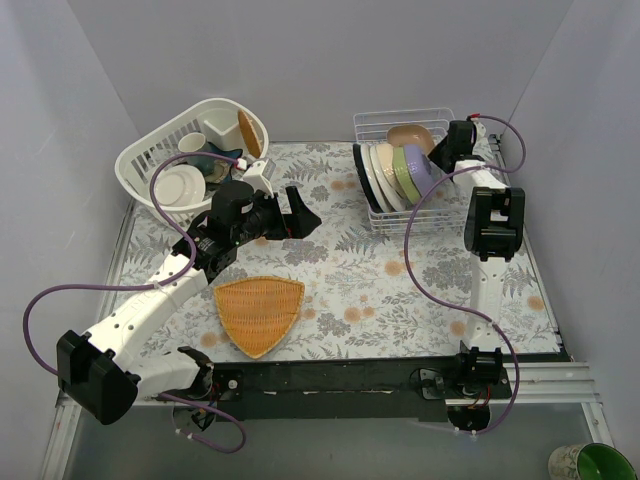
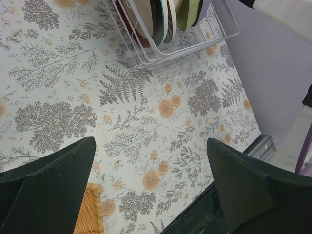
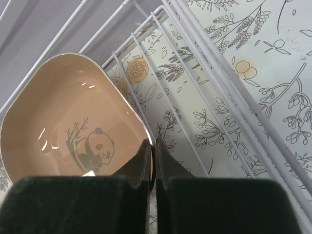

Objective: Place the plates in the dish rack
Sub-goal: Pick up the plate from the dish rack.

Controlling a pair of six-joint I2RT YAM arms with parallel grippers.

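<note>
Rectangular white wire dish rack (image 1: 400, 222) at the far right of a floral-patterned table covering (image 1: 350, 270). Standing on edge in the rack's slots, a close row of plates (image 1: 390, 178): dark, white, cream, pale green and lilac. Behind that row, at the rack's far end, a tan rounded-square dish with a panda print (image 3: 63, 112), tilted, its rim pinched between the tightly closed fingers of the right gripper (image 3: 151, 146). Thin rack wires crowding close beside and beneath that grip. Well to the left of the rack, the left gripper (image 1: 300, 212), spread wide and holding nothing, above the bare covering. Nearer than the rack and to its left, a flat orange woven triangular tray (image 1: 258, 312). Far to the rack's left, a white slotted oval plastic basket (image 1: 145, 150) with cups and a round white plate.
</note>
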